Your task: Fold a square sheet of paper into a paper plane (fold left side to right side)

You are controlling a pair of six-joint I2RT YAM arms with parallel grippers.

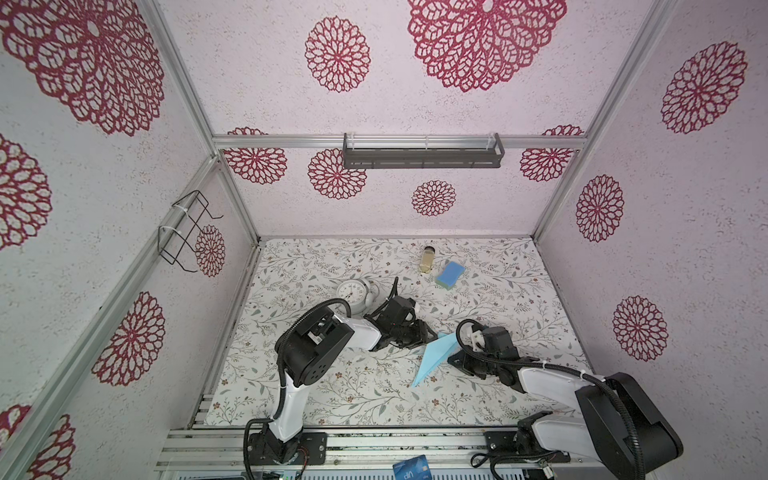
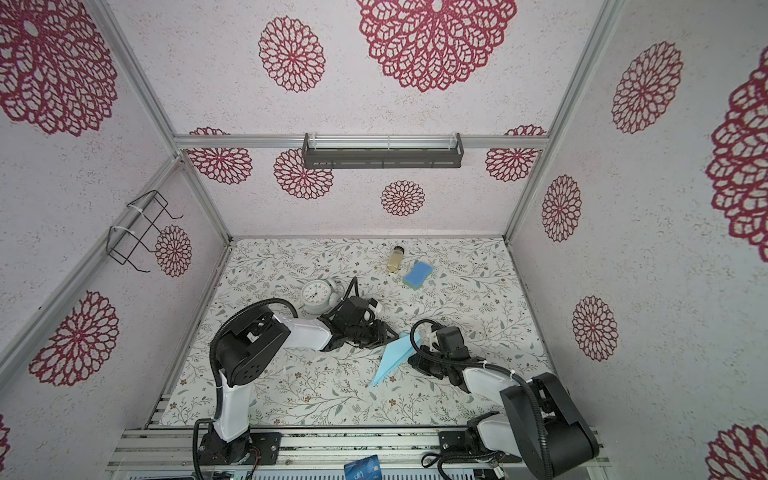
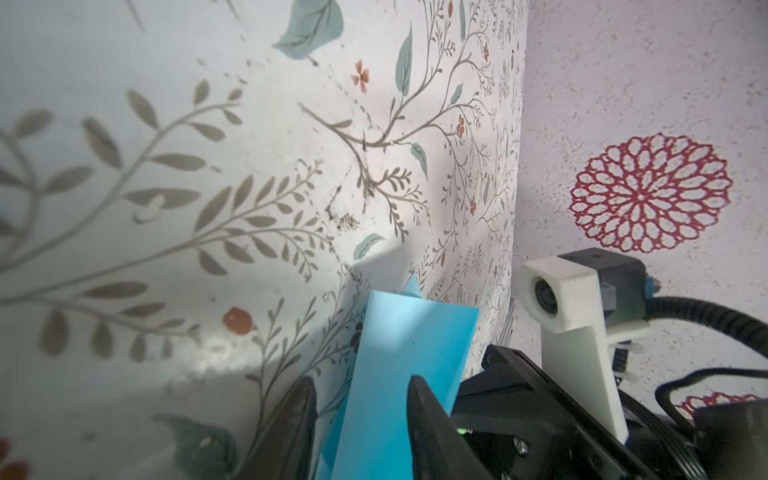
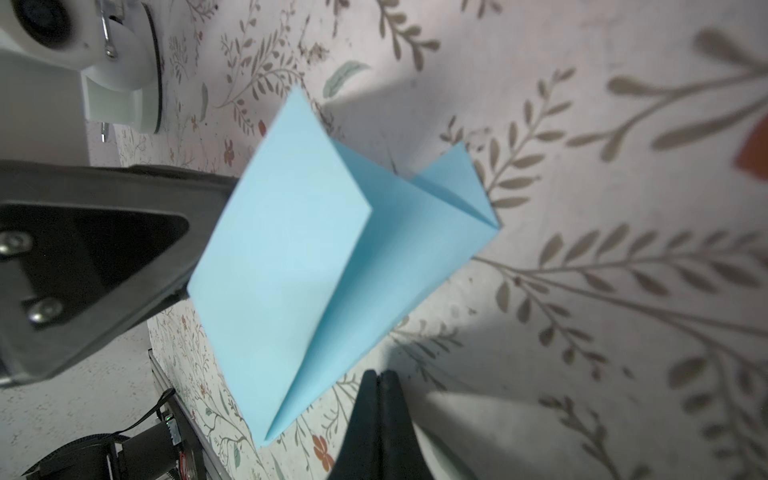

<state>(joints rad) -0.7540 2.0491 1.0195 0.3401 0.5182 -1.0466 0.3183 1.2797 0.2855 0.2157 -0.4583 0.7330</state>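
Closest to the left wrist camera, the left gripper (image 3: 360, 379) shows two black fingers (image 3: 428, 415) standing apart, with the tail of the paper plane (image 3: 407, 345) passing between them. A strip of tabletop shows between the paper and one finger, so the paper is not pinched.

In both top views the light blue paper plane (image 1: 434, 357) (image 2: 392, 353) sits near the middle of the floral tabletop (image 1: 332, 395). Its long nose points toward the front edge, and its wide tail lies between the two grippers. From the right wrist its creased wings spread open in a V (image 4: 291, 249) and cast a shadow on the tabletop - whether the nose touches down I cannot tell.

The left gripper (image 1: 428, 334) meets the tail from the left. The right gripper (image 1: 456, 358) (image 4: 380, 374) has its fingers pressed together just beside the plane's edge, with no paper visible between them.

Farther out, a white clock (image 1: 353, 293) stands behind the left arm. A blue sponge (image 1: 450, 272) and a small jar (image 1: 428, 258) sit just beside each other near the back wall - well apart from the plane. A dark blue card (image 1: 411, 467) lies on the frame at the front.
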